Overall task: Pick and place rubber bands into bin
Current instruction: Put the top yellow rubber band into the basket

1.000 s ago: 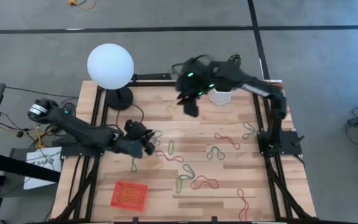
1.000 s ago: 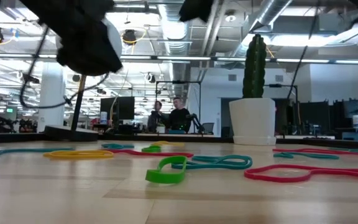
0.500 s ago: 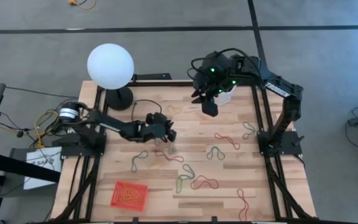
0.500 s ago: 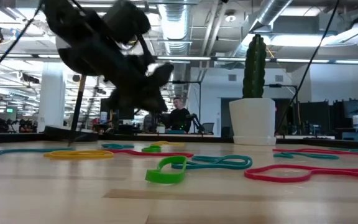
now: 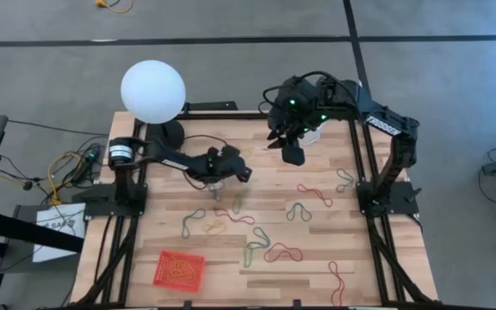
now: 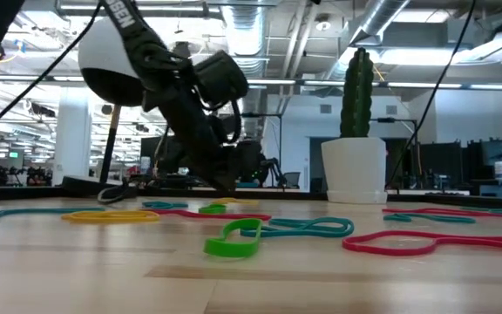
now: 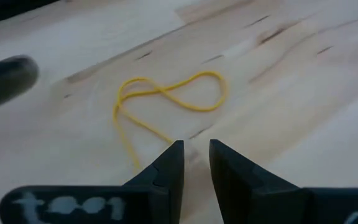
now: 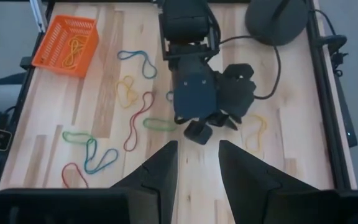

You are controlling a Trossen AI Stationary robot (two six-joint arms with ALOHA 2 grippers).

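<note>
Yellow rubber band [image 7: 166, 99] on table just ahead of L gripper [image 7: 195, 155], fingers slightly apart, empty, R gripper [image 8: 196, 163] open.

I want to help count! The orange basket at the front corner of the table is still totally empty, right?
Not quite. The orange basket is at that corner, but it is not empty: a yellow rubber band already lies inside it. The right wrist view shows this best.
</note>
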